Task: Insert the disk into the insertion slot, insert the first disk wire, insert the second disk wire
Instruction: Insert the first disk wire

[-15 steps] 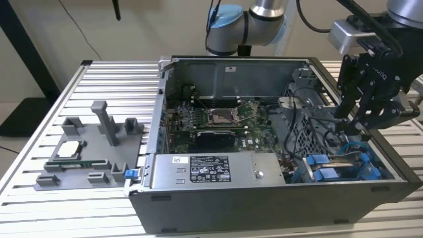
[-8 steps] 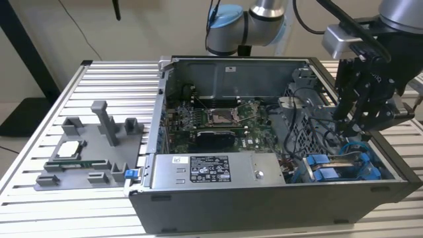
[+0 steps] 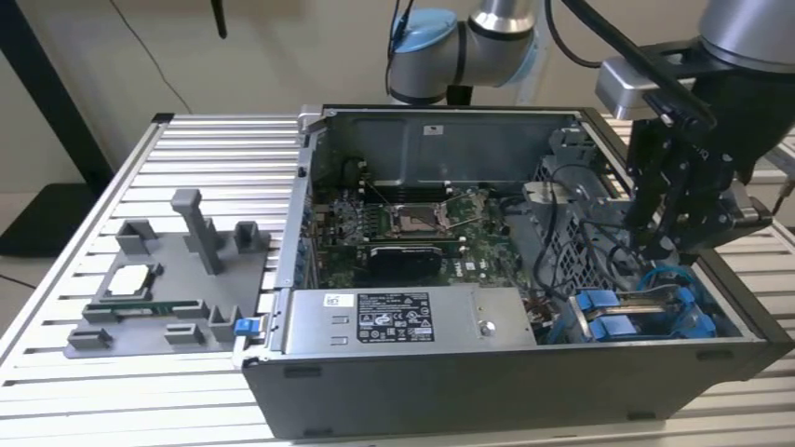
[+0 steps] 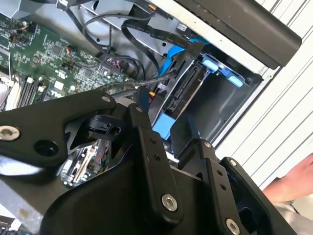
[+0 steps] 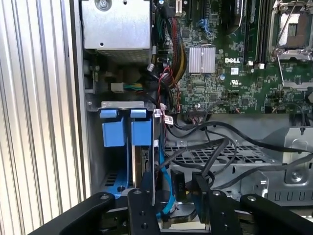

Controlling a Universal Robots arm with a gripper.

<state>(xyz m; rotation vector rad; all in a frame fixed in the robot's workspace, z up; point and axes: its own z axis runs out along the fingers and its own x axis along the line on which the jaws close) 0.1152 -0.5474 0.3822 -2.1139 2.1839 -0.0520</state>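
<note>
The disk (image 5: 145,169) stands on edge inside the insertion slot (image 5: 122,104), its blue frame tabs (image 5: 142,132) at the slot's mouth. In the second wrist view the disk's connector edge (image 4: 188,93) faces out of its blue frame (image 4: 164,126). My gripper (image 5: 177,197) hovers just above the disk's end, its black fingers (image 5: 142,210) apart with nothing clearly clamped. Black wires (image 5: 215,142) with dark plugs (image 5: 198,183) and a thin blue wire (image 5: 164,198) lie beside the disk, between the fingers. In the exterior view the gripper (image 3: 671,247) hangs over the slot (image 3: 646,317) at the case's right end.
The open computer case (image 3: 497,372) lies on a slatted metal table (image 3: 74,372). Inside are the motherboard (image 3: 410,228), a grey power-supply box (image 3: 397,321) and a perforated cage (image 5: 220,156). A grey fixture plate (image 3: 162,279) sits at the exterior view's left. A person's hand (image 4: 298,181) is near the case.
</note>
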